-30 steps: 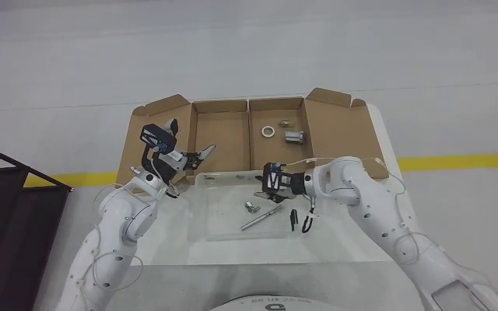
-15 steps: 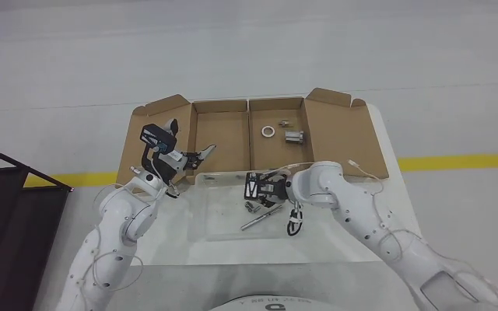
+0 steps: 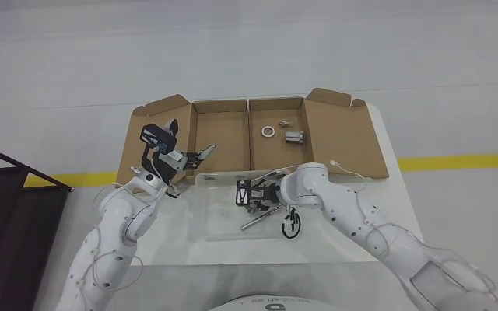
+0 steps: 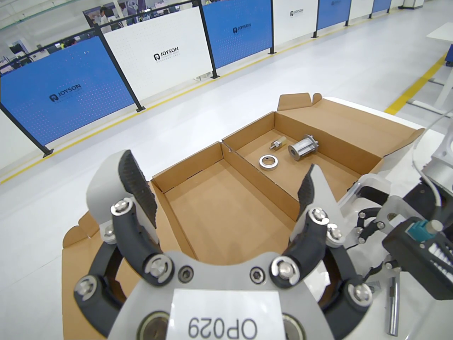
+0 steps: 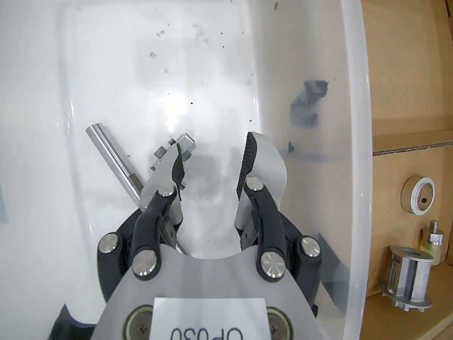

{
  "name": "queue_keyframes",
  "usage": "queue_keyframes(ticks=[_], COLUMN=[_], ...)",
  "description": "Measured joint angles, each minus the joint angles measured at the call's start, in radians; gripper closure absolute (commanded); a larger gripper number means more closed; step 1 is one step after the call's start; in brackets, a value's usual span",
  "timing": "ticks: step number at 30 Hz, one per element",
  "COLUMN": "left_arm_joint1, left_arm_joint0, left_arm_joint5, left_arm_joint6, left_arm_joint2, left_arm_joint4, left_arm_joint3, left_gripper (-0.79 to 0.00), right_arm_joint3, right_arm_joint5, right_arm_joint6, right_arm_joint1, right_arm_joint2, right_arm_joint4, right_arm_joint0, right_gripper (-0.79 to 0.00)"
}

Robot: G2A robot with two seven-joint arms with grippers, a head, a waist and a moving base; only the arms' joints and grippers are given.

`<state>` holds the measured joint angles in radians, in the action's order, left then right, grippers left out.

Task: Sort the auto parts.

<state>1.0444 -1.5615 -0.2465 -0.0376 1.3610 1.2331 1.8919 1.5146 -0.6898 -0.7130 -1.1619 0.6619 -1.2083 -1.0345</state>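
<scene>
Right gripper [image 5: 214,143] shifted along clear tray [image 5: 350,72], open, rod [image 5: 109,157] inside

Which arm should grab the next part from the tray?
Right. The right gripper is open in the tray beside the metal part and rod; the left gripper hangs by the cardboard box.

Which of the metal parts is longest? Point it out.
The rod in the tray: a slim, straight bar, while the fitting beside it and the ring, stud and hub in the box are short.
</scene>
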Motion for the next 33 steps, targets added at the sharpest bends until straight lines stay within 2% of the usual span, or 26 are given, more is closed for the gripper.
queue_keyframes(ticks=[8, 17, 25, 30, 33], left_arm_joint1=[0.0, 0.0, 0.0, 0.0, 0.0], left_arm_joint0=[0.0, 0.0, 0.0, 0.0, 0.0], left_arm_joint5=[0.0, 0.0, 0.0, 0.0, 0.0], left_arm_joint6=[0.0, 0.0, 0.0, 0.0, 0.0], left_arm_joint2=[0.0, 0.0, 0.0, 0.0, 0.0], left_arm_joint4=[0.0, 0.0, 0.0, 0.0, 0.0], left_arm_joint3=[0.0, 0.0, 0.0, 0.0, 0.0], left_gripper=[-0.785, -0.785, -0.785, -0.785, -0.785], right_arm_joint3=[-0.005, 0.059, 0.066, 0.057, 0.047], right_arm_joint5=[0.017, -0.059, -0.052, -0.025, -0.014], right_arm_joint6=[0.009, 0.104, 0.044, 0.013, -0.001], right_arm_joint1=[-0.012, 0.022, 0.022, 0.01, 0.003], right_arm_joint2=[-0.023, 0.047, 0.03, 0.005, -0.008], right_arm_joint4=[-0.008, -0.033, -0.056, -0.061, -0.059], right_arm_joint0=[0.008, -0.055, -0.06, -0.045, -0.034], right_gripper=[-0.369, -0.376, -0.391, -0.468, -0.459])
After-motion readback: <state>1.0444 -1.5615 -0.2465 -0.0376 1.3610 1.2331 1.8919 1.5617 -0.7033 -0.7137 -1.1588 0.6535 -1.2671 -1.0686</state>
